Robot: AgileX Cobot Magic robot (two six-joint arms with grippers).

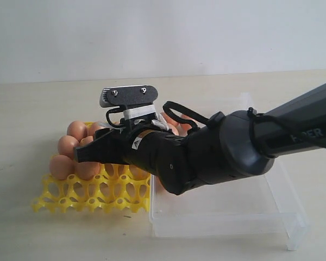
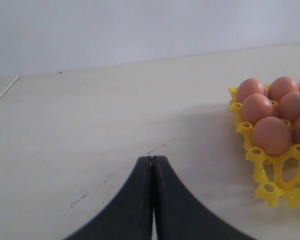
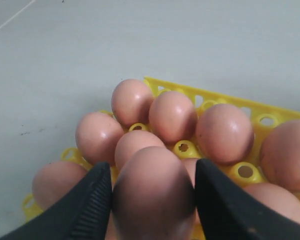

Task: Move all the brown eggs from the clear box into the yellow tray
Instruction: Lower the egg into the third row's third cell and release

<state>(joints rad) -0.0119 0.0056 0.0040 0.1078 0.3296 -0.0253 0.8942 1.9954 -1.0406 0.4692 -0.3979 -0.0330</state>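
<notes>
My right gripper (image 3: 153, 172) is shut on a brown egg (image 3: 152, 197), with a black finger pressed to each side. It holds the egg just above the yellow tray (image 3: 270, 112), over several brown eggs (image 3: 174, 116) seated in the cups. In the exterior view the right arm reaches across from the clear box (image 1: 285, 220) to the tray (image 1: 98, 197), and its gripper (image 1: 89, 154) sits among the tray's eggs (image 1: 68, 145). Behind the arm, a few eggs (image 1: 170, 120) show in the box. My left gripper (image 2: 152, 160) is shut and empty over bare table, left of the tray (image 2: 277, 172).
The tray's front rows of cups (image 1: 117, 190) stand open in the exterior view. The clear box's near half (image 1: 223, 215) holds nothing that I can see. The right arm's bulk hides the box's far left part. The left arm is out of the exterior view.
</notes>
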